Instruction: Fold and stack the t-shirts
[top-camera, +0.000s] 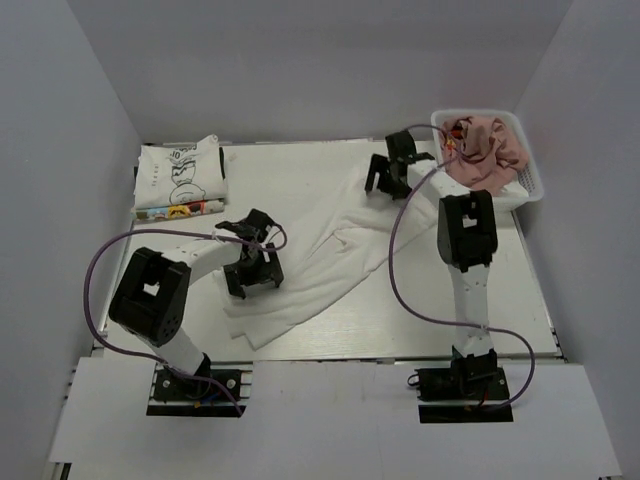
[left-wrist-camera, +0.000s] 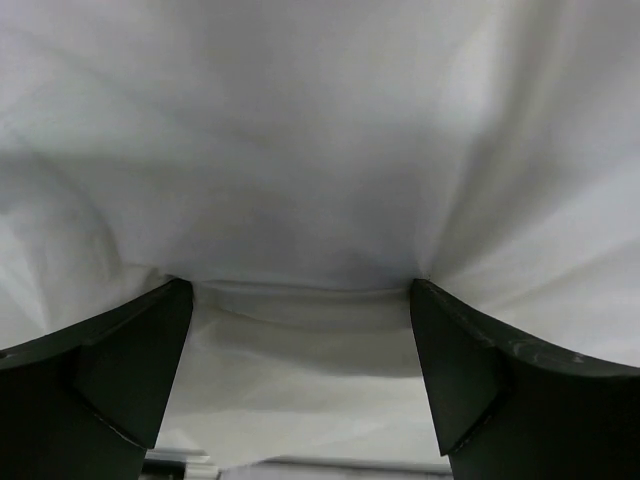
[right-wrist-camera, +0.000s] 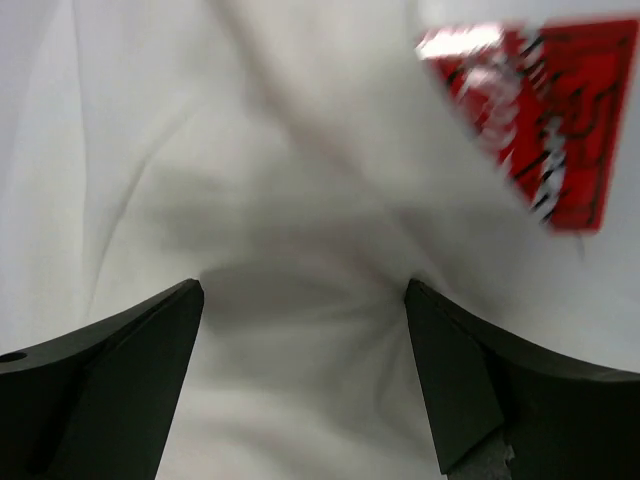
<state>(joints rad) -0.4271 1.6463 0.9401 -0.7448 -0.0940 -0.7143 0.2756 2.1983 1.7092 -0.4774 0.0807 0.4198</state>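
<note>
A white t-shirt (top-camera: 330, 262) lies crumpled in a diagonal band across the middle of the table. My left gripper (top-camera: 256, 276) stands open at its near left end. Its fingertips press into the white cloth (left-wrist-camera: 320, 180), with a fold between them (left-wrist-camera: 300, 292). My right gripper (top-camera: 386, 186) is open at the shirt's far right end (right-wrist-camera: 303, 290), tips dug into the fabric. A red print (right-wrist-camera: 540, 110) shows just beyond them. A folded white t-shirt with a black cartoon drawing (top-camera: 180, 180) lies at the back left. A dusty-pink t-shirt (top-camera: 488, 148) is heaped in the basket.
The white plastic lattice basket (top-camera: 530, 185) stands at the back right corner, close to the right arm's elbow (top-camera: 465, 230). Grey walls close in the table on three sides. Purple cables loop off both arms.
</note>
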